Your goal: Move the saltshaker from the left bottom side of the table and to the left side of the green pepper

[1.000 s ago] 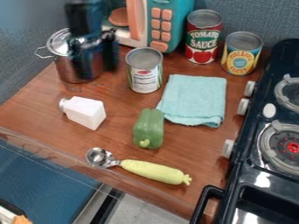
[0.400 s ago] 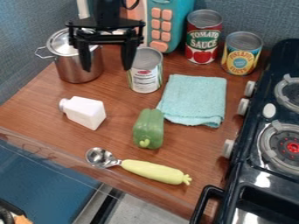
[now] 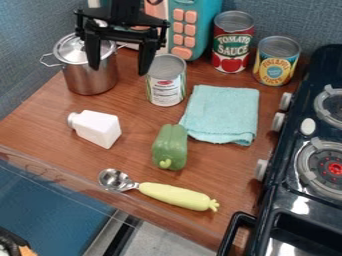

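1. The end effector (image 3: 119,70) has been carried to the right from over the steel pot (image 3: 92,82) since the first frame, and has been raised slightly since the second. It is now held above the worktop (image 3: 137,112), near the upper left.
2. Its two fingers are spread apart; nothing is gripped.
3. The white saltshaker (image 3: 97,129) has not been shifted. It is laid on its side at the left of the worktop, its neck pointed left, well apart from the end effector.
4. The green pepper (image 3: 169,147) has been left in place too, to the right of the saltshaker and a little nearer the viewer. The move is therefore judged not yet begun: the saltshaker must first be reached and grasped, then be set down closer to the pepper's left side.
5. Counted on the worktop: one saltshaker, one pepper, one lidded pot, one folded teal cloth (image 3: 220,115), and one metal scoop with a yellow-green handle (image 3: 175,195).
6. Three cans are counted: one plain-topped can (image 3: 165,91) beside the pot, one red can (image 3: 234,42) and one yellow can (image 3: 276,62) at the back.
7. One toy microwave (image 3: 212,6) is placed behind; two burners are seen on one black stove (image 3: 294,200) at right.
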Controlling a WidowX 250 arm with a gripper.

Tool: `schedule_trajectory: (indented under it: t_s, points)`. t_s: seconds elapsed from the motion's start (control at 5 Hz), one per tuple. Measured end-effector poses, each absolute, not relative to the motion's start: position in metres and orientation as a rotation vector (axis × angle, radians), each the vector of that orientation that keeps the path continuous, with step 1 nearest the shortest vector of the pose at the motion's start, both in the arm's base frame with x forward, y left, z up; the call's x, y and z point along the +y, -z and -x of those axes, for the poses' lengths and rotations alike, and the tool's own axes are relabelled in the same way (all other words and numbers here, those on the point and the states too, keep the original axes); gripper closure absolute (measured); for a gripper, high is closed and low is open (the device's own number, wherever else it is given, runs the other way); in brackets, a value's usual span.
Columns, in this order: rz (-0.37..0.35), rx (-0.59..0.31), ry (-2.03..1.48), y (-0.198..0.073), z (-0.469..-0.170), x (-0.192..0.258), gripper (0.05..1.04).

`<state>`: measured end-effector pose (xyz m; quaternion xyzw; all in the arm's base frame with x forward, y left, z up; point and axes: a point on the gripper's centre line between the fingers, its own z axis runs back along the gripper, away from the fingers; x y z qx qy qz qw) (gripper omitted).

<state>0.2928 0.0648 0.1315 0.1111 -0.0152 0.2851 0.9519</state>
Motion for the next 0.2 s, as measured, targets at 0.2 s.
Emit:
schedule_trajectory:
  t_s: [0.2]
  points:
    - [-0.209, -0.055, -0.533, -0.1429, -0.2868, 0.0615, 0.083]
